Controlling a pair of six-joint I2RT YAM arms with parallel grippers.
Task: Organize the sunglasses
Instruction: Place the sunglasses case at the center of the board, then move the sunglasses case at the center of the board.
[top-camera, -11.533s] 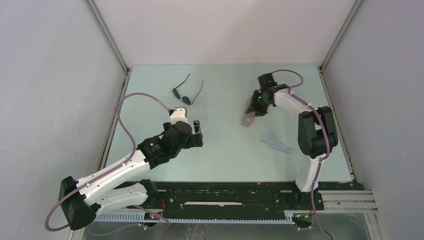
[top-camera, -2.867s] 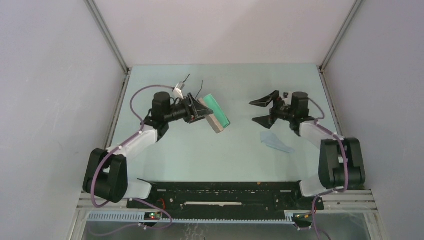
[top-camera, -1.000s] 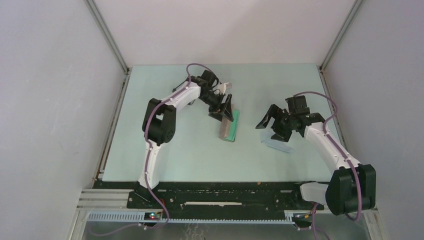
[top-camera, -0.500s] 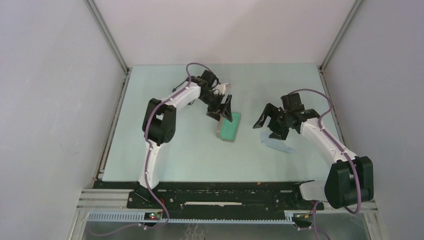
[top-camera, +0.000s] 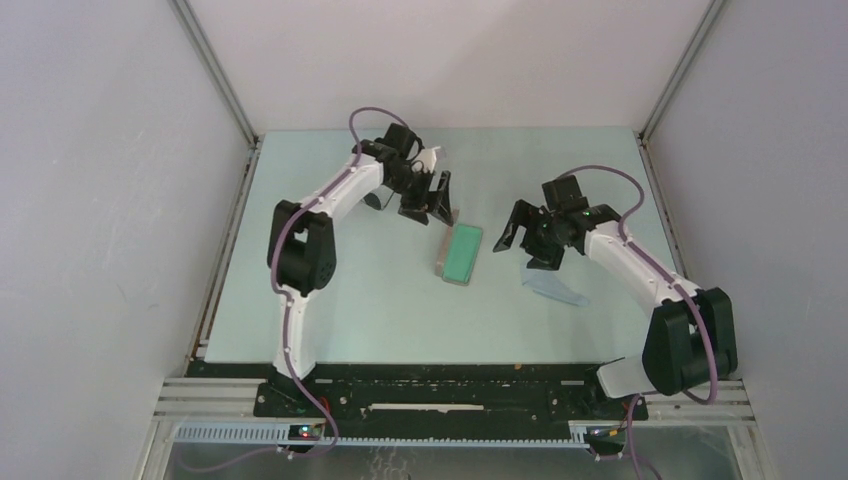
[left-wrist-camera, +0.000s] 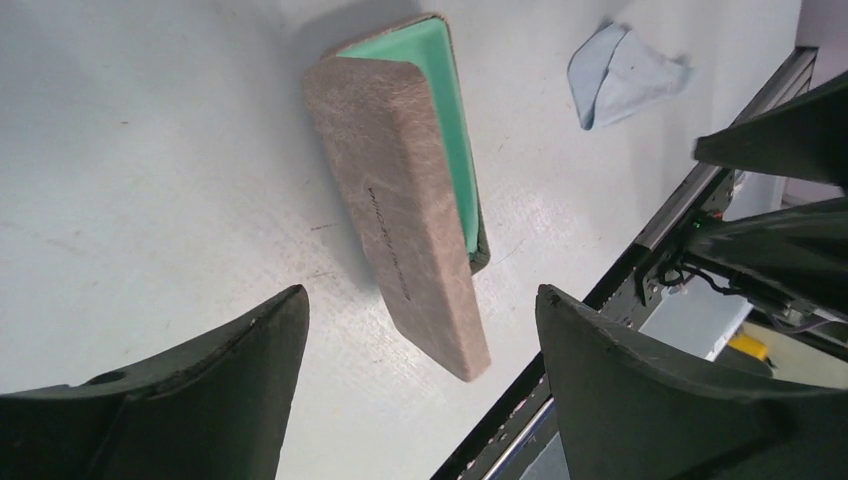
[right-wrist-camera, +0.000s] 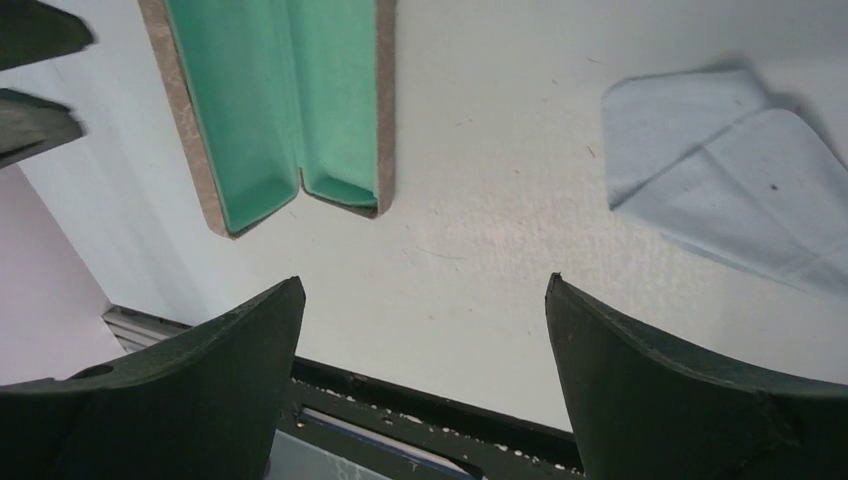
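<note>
The sunglasses (top-camera: 374, 201), mostly hidden under my left arm (top-camera: 337, 188), lie just left of the left gripper (top-camera: 432, 198), which is released; the right gripper (top-camera: 528, 236), also released, is well apart.

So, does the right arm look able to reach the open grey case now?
Probably yes. The right claw hangs open just beside the case, with only bare table between them. The left claw, also open, sits at the case's far end, seemingly out of that path.

Rough felt-like grey case (left-wrist-camera: 400, 220), smooth matt green lining (right-wrist-camera: 270, 100), soft blue cloth (right-wrist-camera: 720, 200)
</note>
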